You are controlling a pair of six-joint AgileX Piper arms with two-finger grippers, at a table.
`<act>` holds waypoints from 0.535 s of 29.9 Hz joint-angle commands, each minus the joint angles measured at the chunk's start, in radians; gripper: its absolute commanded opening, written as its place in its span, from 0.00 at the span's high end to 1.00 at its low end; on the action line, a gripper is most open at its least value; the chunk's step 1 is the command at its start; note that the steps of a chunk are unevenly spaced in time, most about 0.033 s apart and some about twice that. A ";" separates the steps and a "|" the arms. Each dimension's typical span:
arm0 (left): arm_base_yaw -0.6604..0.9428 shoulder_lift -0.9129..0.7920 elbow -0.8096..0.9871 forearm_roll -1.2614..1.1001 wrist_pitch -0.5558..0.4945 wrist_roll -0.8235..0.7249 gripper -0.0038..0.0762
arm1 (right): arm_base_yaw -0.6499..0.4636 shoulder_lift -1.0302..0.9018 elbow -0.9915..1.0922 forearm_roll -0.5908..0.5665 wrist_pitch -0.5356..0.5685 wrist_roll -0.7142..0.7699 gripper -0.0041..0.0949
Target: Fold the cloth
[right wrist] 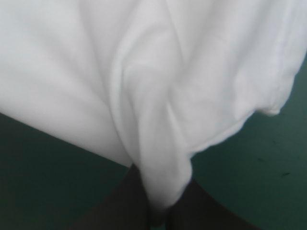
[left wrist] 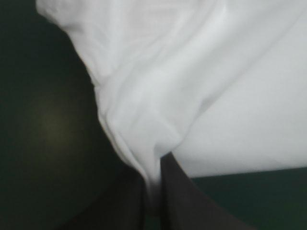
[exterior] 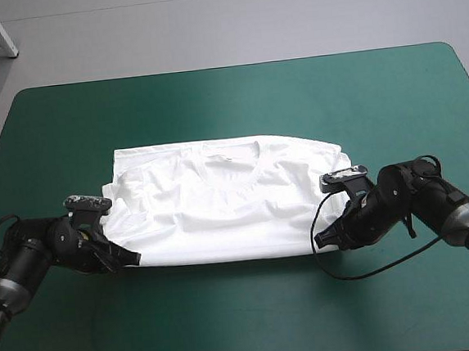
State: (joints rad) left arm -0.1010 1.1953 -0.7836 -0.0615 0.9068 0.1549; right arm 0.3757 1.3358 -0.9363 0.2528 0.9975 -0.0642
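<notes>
T-shirt (exterior: 220, 201) lay mid-table, long axis left-right, collar toward the far edge | left gripper (exterior: 133, 257) clamped on its near-left corner, right gripper (exterior: 319, 239) clamped on its near-right corner | teal-green cover (exterior: 227, 94) showed wide on all 4 sides

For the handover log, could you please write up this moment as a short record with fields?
item: white T-shirt, wrinkled, near edge held up off the table, collar toward the far edge
surface: table with teal-green cover
left pincer: shut on the T-shirt's near left corner, cloth bunched between the black fingers
right pincer: shut on the T-shirt's near right corner, cloth bunched likewise
near edge: runs straight between the two pincers
height: both pincers raised a little above the table
</notes>
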 commanded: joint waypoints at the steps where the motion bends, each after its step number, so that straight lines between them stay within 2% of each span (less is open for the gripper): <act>1: 0.001 -0.024 -0.104 -0.001 -0.010 -0.006 0.93 | 0.002 -0.031 -0.042 0.005 -0.069 -0.019 0.98; 9: 0.001 0.097 -0.323 0.012 -0.001 0.001 0.93 | 0.002 -0.017 -0.156 -0.076 -0.261 -0.017 0.98; 16: 0.001 0.302 -0.560 0.012 0.007 0.013 0.93 | 0.002 0.098 -0.324 -0.253 -0.317 0.064 0.98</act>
State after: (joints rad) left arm -0.1010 1.4663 -1.2329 -0.0466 0.9428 0.1677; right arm 0.3757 1.4127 -1.1682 0.0738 0.7453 -0.0301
